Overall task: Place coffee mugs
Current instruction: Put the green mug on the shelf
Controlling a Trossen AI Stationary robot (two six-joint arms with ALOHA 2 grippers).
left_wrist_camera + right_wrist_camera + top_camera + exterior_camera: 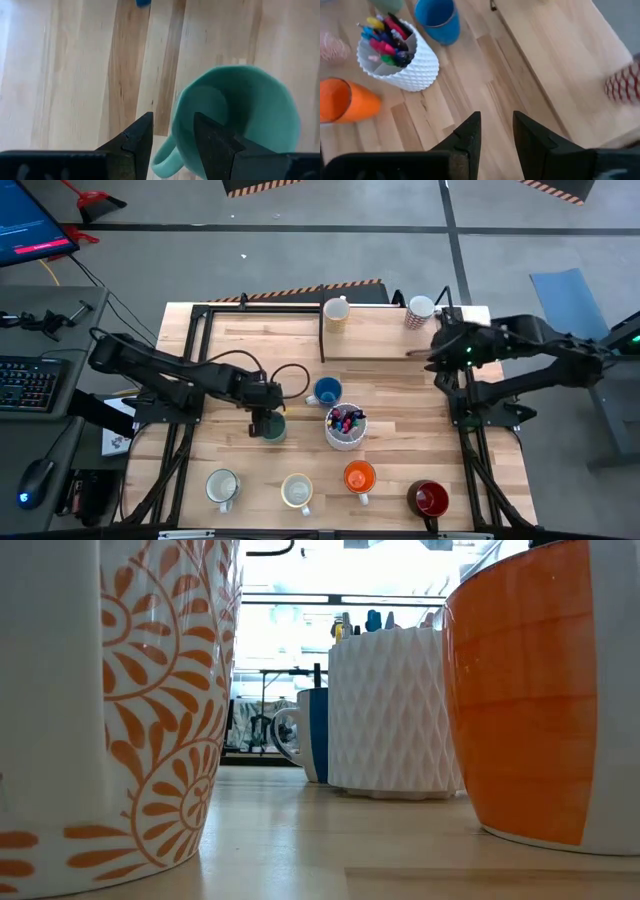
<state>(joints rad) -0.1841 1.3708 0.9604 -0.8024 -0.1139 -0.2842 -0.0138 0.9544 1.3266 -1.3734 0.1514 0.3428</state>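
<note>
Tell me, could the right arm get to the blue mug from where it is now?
Probably yes. The right gripper hangs open over bare wood by the raised board, and the blue mug stands in the open. Only the pen cup sits close beside it, not across the path.

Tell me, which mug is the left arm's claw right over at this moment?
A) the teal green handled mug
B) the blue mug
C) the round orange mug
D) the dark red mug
A: the left claw sits over the teal green handled mug, one finger inside its rim and the other outside by the handle; the orange, dark red and blue mugs stand apart from it.
</note>
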